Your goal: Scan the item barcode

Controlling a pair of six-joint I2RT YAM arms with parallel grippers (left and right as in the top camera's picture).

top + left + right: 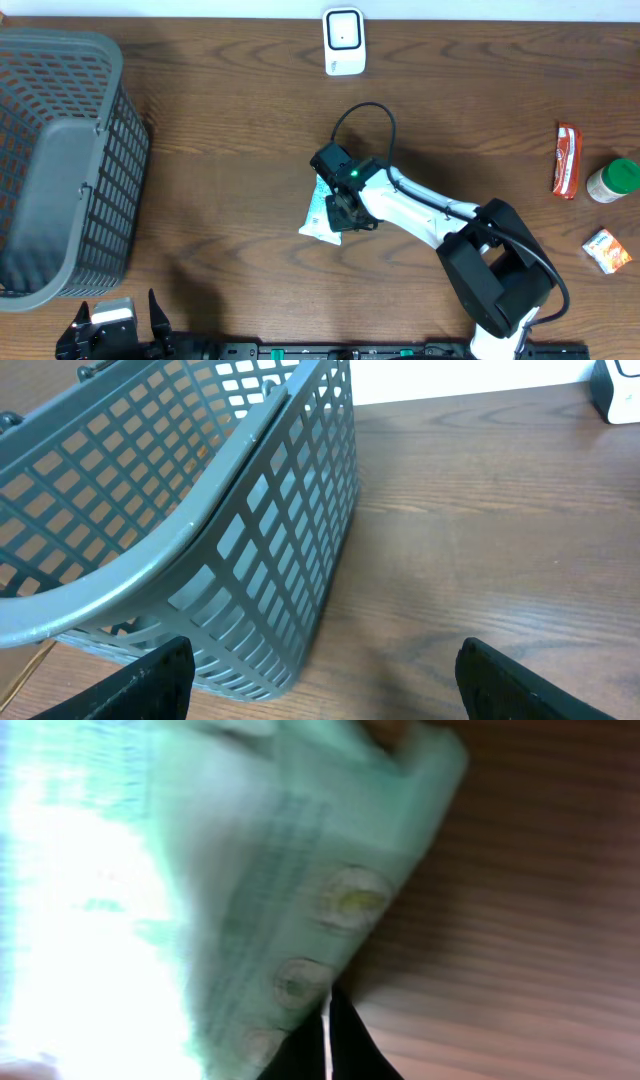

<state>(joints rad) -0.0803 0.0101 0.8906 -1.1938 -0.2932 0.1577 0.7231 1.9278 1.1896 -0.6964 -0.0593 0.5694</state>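
Right jaws are clamped on one edge of the pouch (318, 212) at mid-bench, well short of the white scanner (343, 41); left jaws stand apart, idle near the grey plastic lattice basket (60, 150). Pouch is pale green-and-white film, flat and soft, probably light and slick. Expect it to flop and crease, so grip by a seam with the barcode panel flat; bench (230, 130) is dark wood grain.
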